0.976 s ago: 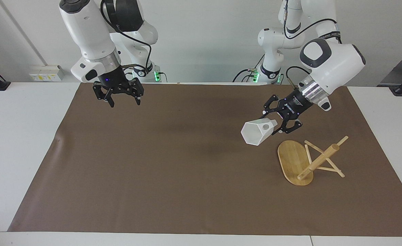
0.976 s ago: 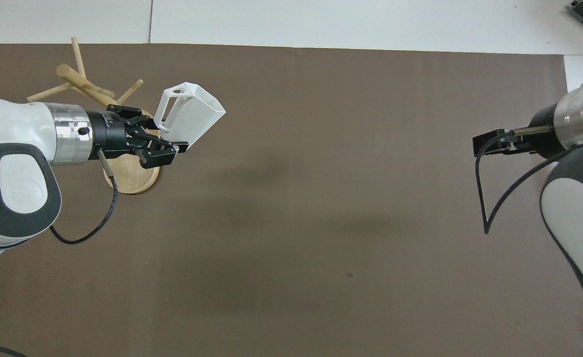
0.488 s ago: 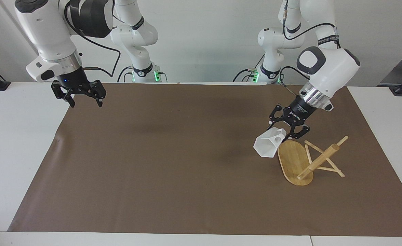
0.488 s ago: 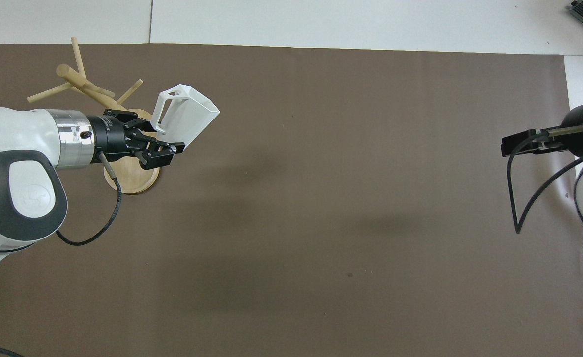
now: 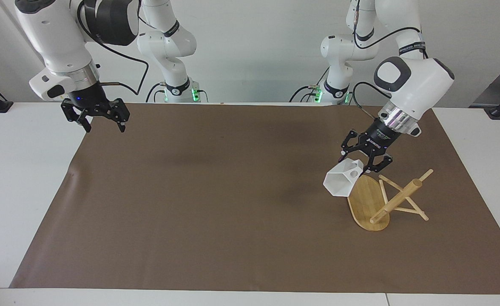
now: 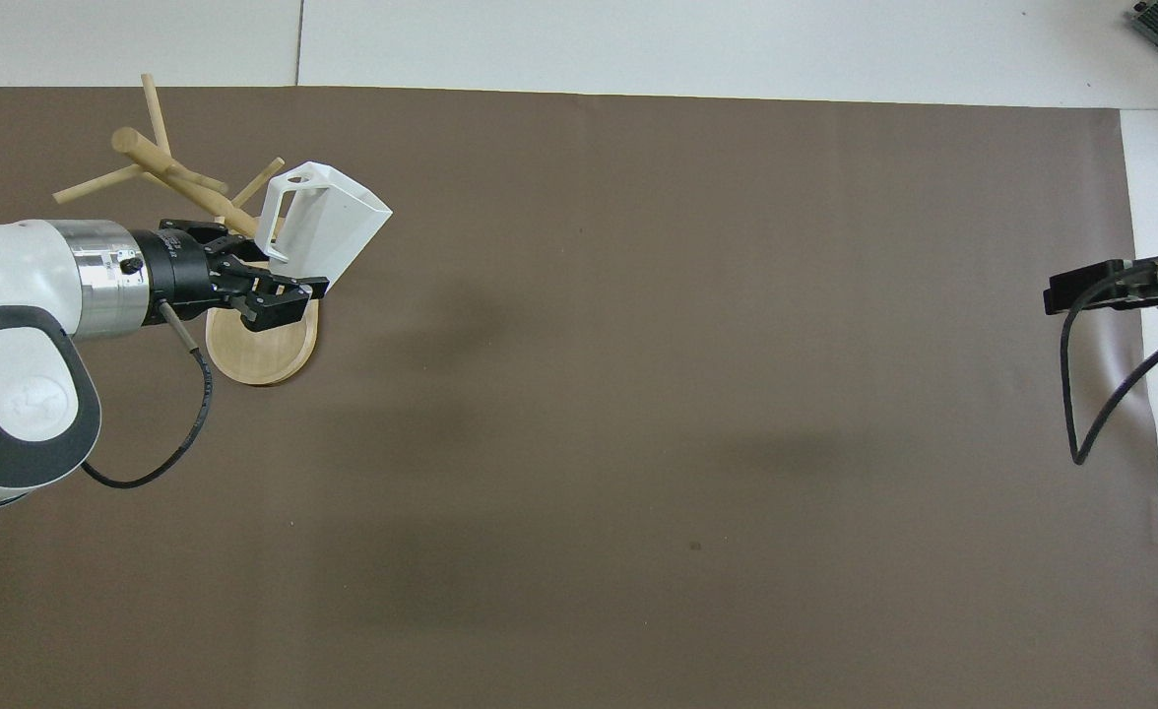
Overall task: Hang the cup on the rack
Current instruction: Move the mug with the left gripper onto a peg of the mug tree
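Note:
The white faceted cup (image 5: 341, 182) (image 6: 331, 222) hangs tilted in the air, its mouth turned toward the middle of the table. My left gripper (image 5: 362, 167) (image 6: 287, 277) is shut on it at the handle end. The cup is over the edge of the rack's oval base (image 5: 365, 203) (image 6: 262, 347). The bamboo rack (image 5: 396, 199) (image 6: 173, 174) stands at the left arm's end of the table; its post and pegs are beside the cup, and I see no contact between them. My right gripper (image 5: 103, 123) is open and empty above the mat's edge at the right arm's end.
A brown mat (image 5: 216, 204) (image 6: 638, 394) covers most of the white table (image 5: 16, 178). In the overhead view only a black bracket and cable of the right arm (image 6: 1096, 290) show at the mat's edge.
My left gripper has carried the cup toward the rack and lower, so that it now overlaps the base. The right arm has swung out to its own end of the table and is still moving.

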`<state>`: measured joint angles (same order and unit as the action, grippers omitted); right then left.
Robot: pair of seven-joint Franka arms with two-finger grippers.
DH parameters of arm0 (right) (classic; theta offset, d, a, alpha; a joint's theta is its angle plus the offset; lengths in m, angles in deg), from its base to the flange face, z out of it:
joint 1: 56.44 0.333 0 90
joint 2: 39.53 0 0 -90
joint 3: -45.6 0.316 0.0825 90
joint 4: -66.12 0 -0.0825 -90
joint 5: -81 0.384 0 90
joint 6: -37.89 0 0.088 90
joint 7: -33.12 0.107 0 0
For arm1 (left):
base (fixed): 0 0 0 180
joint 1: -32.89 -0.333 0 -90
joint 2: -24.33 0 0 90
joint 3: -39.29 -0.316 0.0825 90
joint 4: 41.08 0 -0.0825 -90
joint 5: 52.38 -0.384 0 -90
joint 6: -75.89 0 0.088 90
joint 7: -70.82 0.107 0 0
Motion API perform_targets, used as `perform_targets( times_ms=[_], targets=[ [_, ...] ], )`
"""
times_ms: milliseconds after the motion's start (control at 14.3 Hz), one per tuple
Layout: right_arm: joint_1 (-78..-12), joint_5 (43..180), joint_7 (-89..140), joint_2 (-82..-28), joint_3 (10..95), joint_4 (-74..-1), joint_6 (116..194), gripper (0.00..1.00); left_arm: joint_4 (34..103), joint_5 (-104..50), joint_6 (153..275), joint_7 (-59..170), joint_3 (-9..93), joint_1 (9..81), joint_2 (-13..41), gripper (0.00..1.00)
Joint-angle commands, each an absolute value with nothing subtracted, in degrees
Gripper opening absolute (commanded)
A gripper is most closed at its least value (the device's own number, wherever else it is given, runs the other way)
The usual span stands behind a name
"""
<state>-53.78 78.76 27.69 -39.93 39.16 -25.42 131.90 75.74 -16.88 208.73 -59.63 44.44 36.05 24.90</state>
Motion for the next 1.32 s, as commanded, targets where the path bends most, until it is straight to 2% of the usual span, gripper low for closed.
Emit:
perform_targets(
  times_ms=[0,349,627,1255],
  targets=[
    [-54.3,78.1,27.3,-40.6,40.1,-20.3,126.6,1.00,78.0,-18.0,209.0,-61.0,44.9,34.6,27.2,0.00],
    [-54.7,78.5,27.7,-40.6,40.8,-20.4,126.2,1.00,77.9,-18.0,209.9,-61.7,44.8,33.9,27.1,0.00],
    [-54.6,78.5,30.5,-40.1,40.8,-22.6,131.0,1.00,77.9,-18.0,215.4,-63.9,44.9,33.9,26.5,0.00],
    [-54.5,78.6,30.2,-40.1,40.6,-22.7,130.9,1.00,79.0,-17.9,218.4,-64.1,44.9,33.9,26.0,0.00]
  ],
)
